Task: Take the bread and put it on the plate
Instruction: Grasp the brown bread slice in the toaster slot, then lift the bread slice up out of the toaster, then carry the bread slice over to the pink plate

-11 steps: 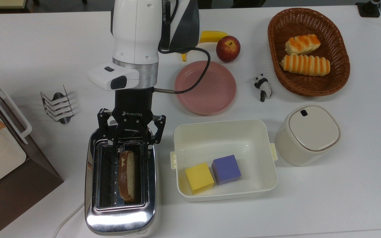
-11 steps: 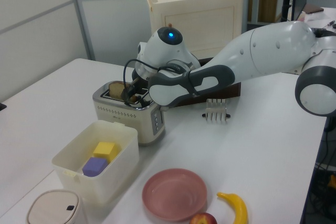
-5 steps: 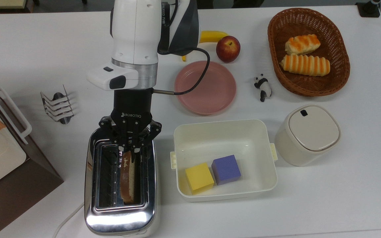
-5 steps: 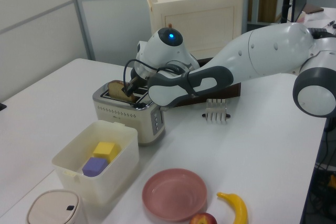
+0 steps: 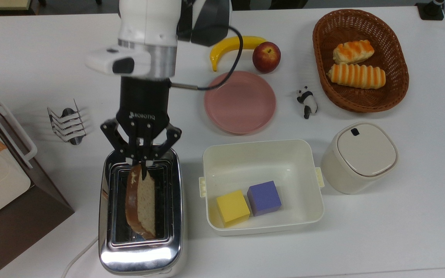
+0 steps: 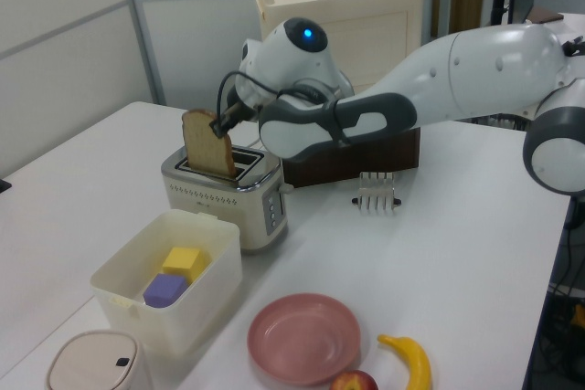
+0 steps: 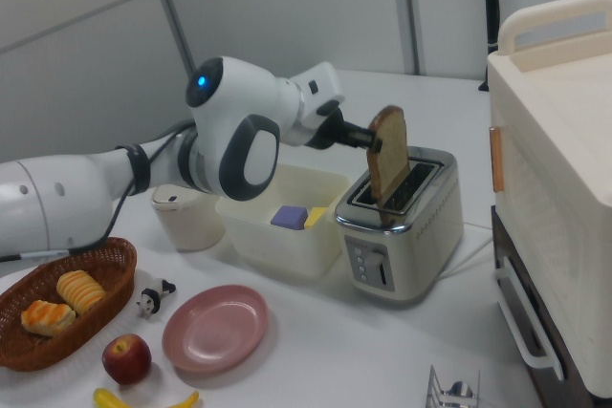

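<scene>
The gripper (image 5: pixel 142 162) pinches the upright bread (image 5: pixel 141 206) above the toaster (image 5: pixel 141 253), with the plate (image 5: pixel 240 102) toward the top view's upper right

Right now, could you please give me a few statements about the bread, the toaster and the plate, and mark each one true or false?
1. The claw is shut on the bread slice. True.
2. The bread slice is lying flat on the pink plate. False: the plate holds nothing, and the slice is upright, partly lifted out of the toaster.
3. The cream tub holds a yellow cube and a purple cube. True.
4. The apple sits in the wicker basket. False: it is on the table beside the banana; the basket holds two striped rolls.
</scene>
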Tool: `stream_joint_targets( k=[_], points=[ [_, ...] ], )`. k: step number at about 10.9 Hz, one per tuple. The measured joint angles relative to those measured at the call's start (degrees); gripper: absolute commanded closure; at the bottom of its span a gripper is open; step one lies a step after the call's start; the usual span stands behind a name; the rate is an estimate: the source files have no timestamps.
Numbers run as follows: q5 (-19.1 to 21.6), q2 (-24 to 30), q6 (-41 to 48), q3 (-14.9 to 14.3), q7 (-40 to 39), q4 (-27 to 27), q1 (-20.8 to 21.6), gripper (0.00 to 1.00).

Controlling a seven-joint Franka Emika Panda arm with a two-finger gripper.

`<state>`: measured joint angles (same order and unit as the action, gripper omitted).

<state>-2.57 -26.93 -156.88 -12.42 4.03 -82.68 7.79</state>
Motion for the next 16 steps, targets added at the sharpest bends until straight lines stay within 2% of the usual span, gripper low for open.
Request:
stream_joint_targets(
  k=[5,8,11,16],
  points=[
    [0.05,5.08,2.18,0.05,1.1,0.01,0.1,0.91],
    [0.05,9.42,16.04,0.51,1.68,-0.41,1.08,0.9],
    [0.05,14.18,35.36,0.76,1.29,-2.29,5.08,0.9],
    [0.14,14.32,57.27,1.12,-3.32,-4.26,12.81,0.9]
  ],
)
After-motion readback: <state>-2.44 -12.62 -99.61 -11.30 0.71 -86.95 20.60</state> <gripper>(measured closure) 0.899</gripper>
